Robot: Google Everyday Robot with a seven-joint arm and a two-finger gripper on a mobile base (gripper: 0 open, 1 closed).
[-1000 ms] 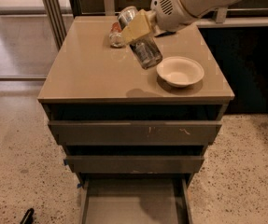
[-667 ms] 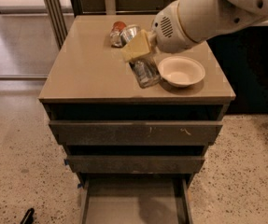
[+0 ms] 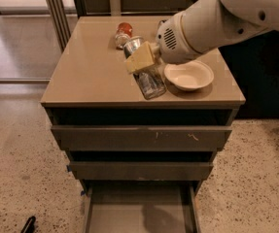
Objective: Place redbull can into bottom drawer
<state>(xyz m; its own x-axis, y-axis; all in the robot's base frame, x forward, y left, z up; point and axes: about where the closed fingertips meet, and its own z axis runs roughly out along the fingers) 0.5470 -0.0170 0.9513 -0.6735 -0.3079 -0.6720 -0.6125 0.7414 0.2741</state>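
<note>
My gripper (image 3: 141,59) is shut on the redbull can (image 3: 148,79), a slim silver-grey can held tilted above the front of the cabinet top (image 3: 90,76). A cream fingertip (image 3: 140,58) wraps its middle. The can's lower end hangs near the top's front edge, left of the bowl. The bottom drawer (image 3: 140,210) stands pulled open at the foot of the cabinet, showing a flat grey floor with nothing in it. The two drawers above it are shut.
A white bowl (image 3: 189,74) sits on the right of the cabinet top. A red-orange can (image 3: 123,33) lies at the back of the top. A metal post (image 3: 56,11) stands at the back left. A dark object (image 3: 28,224) lies on the speckled floor at lower left.
The arm has carried the can forward and lower, from the back of the top toward its front edge. The can stays tilted in the grip. The bowl and red-orange can have not moved.
</note>
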